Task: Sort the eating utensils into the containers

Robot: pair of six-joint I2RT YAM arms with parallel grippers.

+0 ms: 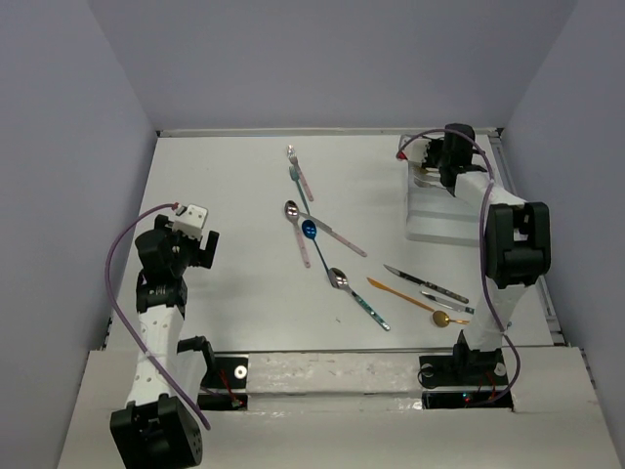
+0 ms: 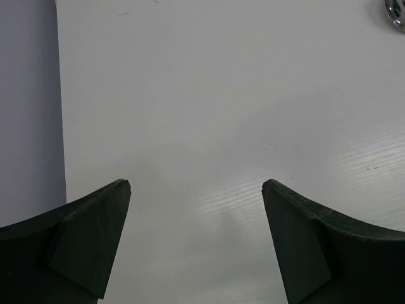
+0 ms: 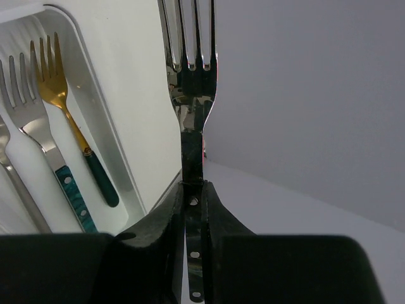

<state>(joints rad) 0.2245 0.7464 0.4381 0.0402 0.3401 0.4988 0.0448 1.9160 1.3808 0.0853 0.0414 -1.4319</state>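
My right gripper [image 3: 193, 187] is shut on the black handle of a silver fork [image 3: 190, 95], tines pointing away. It is held over the far end of the white cutlery tray [image 3: 114, 88]. In the top view the right gripper [image 1: 430, 161] hovers over the tray's far end [image 1: 444, 220]. One compartment holds a gold fork with a green handle [image 3: 60, 101], a teal-handled fork [image 3: 41, 136] and part of another. My left gripper [image 2: 196, 190] is open and empty over bare table; it is at the left in the top view [image 1: 207, 244].
Loose utensils lie mid-table: a pink fork [image 1: 299, 172], a pink-handled spoon [image 1: 296, 225], a blue spoon [image 1: 310, 231], a teal-handled spoon [image 1: 356, 298], a black knife [image 1: 425, 283], an orange knife [image 1: 398, 295], a gold spoon [image 1: 441, 319]. A spoon bowl [image 2: 396, 12] lies far right of the left gripper.
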